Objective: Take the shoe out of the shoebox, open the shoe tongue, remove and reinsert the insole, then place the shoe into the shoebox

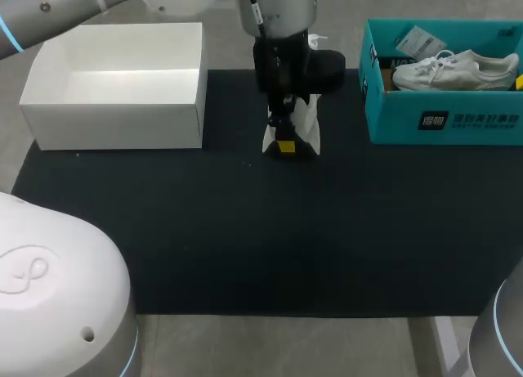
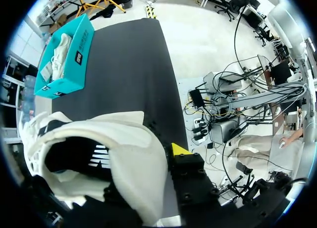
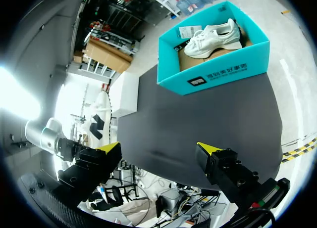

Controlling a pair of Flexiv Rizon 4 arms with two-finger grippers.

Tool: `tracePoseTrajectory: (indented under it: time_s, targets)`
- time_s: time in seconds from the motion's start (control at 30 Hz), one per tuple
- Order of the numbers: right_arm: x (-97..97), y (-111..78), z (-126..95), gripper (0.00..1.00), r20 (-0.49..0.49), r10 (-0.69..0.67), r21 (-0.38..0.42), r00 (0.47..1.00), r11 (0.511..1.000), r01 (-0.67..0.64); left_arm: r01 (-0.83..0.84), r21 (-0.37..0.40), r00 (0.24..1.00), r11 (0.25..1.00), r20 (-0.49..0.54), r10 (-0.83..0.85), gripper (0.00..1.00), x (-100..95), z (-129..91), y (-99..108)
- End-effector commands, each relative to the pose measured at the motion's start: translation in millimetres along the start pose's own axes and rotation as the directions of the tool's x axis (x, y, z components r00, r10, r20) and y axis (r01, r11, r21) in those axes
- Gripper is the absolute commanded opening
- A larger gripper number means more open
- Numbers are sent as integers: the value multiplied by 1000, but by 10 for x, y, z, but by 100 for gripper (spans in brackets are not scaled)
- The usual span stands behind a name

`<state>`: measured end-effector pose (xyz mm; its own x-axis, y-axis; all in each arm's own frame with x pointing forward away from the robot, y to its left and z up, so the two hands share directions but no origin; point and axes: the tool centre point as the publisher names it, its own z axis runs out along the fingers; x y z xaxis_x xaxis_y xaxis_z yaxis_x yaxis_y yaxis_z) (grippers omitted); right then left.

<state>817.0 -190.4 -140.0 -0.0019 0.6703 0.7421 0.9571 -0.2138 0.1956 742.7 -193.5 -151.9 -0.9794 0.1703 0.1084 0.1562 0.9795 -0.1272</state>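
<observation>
A white shoe with black panels (image 1: 306, 120) hangs in the air above the back middle of the black mat (image 1: 286, 230). My left gripper (image 1: 284, 145) comes down from above and is shut on its upper edge. In the left wrist view the shoe (image 2: 133, 154) fills the space beside one yellow fingertip (image 2: 179, 150); the other finger is hidden behind the shoe's wall. The teal shoebox (image 1: 445, 119) sits at the back right with a second white shoe (image 1: 453, 70) inside. My right gripper (image 3: 158, 151) hangs open and empty above the mat, facing the shoebox (image 3: 218, 74).
An open white box (image 1: 114, 107) stands at the back left of the mat. Parts of both arms fill the front corners of the head view. The mat's front half carries nothing.
</observation>
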Motion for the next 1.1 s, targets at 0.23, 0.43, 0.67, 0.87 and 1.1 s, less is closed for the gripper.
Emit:
tracePoseTrajectory:
  time_s: [0.23, 0.43, 0.67, 0.87, 1.1]
  targets:
    - [0, -6, 4, 100, 2, 1, -1, 1000, 1000, -1, -1, 2, 1000, 1000, 2, 1, 0, 0, -10, 8]
    - [0, -6, 4, 100, 2, 1, -1, 1000, 1000, -1, -1, 2, 1000, 1000, 2, 1, 0, 0, -10, 8]
    - [0, -6, 4, 100, 2, 1, -1, 1000, 1000, -1, -36, -1, 999, 999, 8, 36, 0, -287, -152, 263]
    - [0, -6, 4, 100, 2, 1, -1, 1000, 1000, -1, -7, 2, 1000, 1000, 0, 7, 0, -676, -223, 615]
    - [0, -6, 4, 100, 2, 1, -1, 1000, 1000, -1, 12, -33, 1000, 999, -27, -13, 0, -1123, -277, 1124]
